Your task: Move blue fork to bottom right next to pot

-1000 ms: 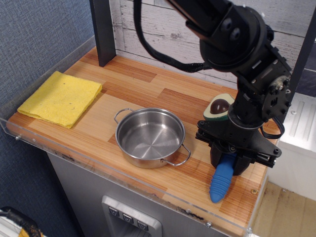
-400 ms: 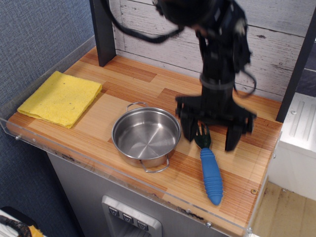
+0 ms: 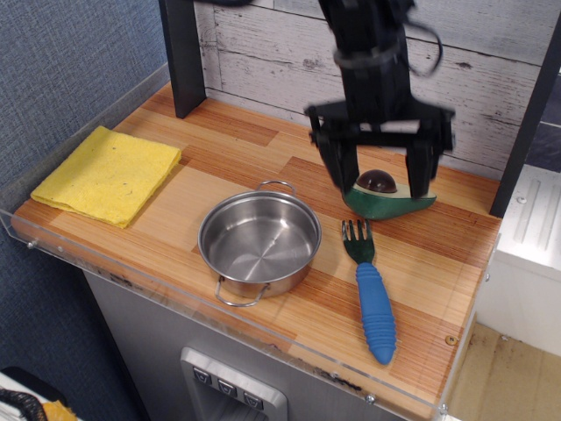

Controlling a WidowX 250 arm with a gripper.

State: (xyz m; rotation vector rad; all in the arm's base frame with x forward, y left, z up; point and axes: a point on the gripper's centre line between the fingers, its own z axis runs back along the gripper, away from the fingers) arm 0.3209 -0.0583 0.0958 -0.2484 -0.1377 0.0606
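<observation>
A yellow cloth point(image 3: 107, 174) lies far left; an avocado half point(image 3: 386, 196) sits back right.

A mock kitchen test rig: wooden counter point(image 3: 263, 149) with acrylic guard, whitewashed plank backdrop point(image 3: 263, 53)

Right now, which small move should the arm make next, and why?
Probably just retreat upward and stop. The blue fork lies flat on the table to the right of the pot, apart from it, and the gripper hangs open above the avocado half, holding nothing.
</observation>
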